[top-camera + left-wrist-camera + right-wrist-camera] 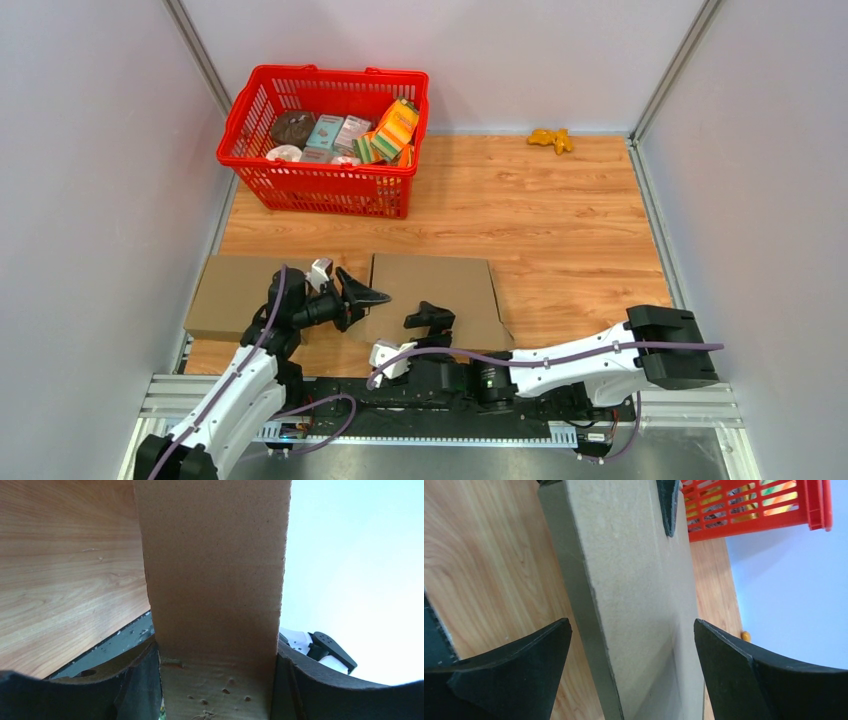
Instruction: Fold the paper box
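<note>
Top external view: the paper box (440, 285) lies on the wooden table (570, 230) well on the arms' side of the red basket (300, 72), with another cardboard box (232, 295) just to its left, also on the arms' side of the basket. The left gripper (365, 290) is at the box's left edge, and its wrist view shows a cardboard panel filling the gap between both fingers (140, 680), grasped. The right gripper (432, 318) sits at the box's edge farthest from the basket, jaws spread wide and straddling a panel with space on either side
</note>
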